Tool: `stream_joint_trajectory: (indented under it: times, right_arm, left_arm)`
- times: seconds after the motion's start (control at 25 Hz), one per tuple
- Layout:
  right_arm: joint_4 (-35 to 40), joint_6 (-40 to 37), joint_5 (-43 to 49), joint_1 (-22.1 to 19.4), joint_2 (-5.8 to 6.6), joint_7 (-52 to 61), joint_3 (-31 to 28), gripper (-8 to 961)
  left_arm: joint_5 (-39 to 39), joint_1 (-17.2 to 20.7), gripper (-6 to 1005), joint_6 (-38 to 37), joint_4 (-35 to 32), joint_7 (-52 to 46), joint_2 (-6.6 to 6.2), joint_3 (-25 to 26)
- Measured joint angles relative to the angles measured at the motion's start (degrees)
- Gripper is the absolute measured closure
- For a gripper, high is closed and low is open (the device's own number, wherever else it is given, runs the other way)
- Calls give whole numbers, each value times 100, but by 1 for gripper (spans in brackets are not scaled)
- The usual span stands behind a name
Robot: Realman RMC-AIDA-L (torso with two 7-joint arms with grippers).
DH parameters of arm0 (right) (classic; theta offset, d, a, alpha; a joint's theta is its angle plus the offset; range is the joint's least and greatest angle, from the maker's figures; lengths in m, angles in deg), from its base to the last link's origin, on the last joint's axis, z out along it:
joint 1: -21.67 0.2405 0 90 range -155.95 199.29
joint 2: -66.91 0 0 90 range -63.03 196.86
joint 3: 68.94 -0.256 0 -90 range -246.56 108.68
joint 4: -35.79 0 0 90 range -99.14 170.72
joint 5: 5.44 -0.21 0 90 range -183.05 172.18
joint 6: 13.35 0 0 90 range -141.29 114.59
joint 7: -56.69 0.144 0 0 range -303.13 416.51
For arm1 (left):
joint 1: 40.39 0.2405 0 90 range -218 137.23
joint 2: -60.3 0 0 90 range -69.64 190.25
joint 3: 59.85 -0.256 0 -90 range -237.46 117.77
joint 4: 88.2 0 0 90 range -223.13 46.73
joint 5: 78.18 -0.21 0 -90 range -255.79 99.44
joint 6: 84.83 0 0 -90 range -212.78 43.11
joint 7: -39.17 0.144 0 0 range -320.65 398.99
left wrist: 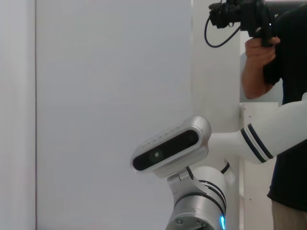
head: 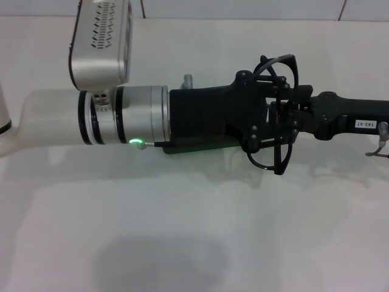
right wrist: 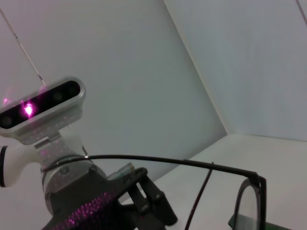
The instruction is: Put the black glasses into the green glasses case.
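Observation:
The black glasses (head: 275, 115) hang above the table, between the tips of both grippers. My right gripper (head: 290, 111) reaches in from the right and is shut on their frame. My left gripper (head: 267, 112) comes from the left, its black body level with the glasses and its tip right against them. In the right wrist view a temple arm and one lens of the glasses (right wrist: 249, 201) are close up, with the left gripper (right wrist: 144, 196) just beyond. The green glasses case (head: 200, 146) lies on the table, mostly hidden under the left gripper's body; only a dark green edge shows.
The white table (head: 194, 231) spreads wide in front of both arms. A white wall runs along the back. In the left wrist view a person (left wrist: 283, 96) stands behind the robot holding a camera.

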Motion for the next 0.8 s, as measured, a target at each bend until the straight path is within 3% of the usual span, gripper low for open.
stream_joint_trajectory:
  times: [0.4, 0.8]
  right_arm:
    - [132, -66, -20, -123, 49, -19, -47, 858]
    - [526, -285, -20, -341, -15, -142, -25, 858]
  left_arm:
    - [-21, -13, 534, -6, 1, -252, -9, -6]
    - [-76, 0, 533, 57, 18, -386, -14, 0]
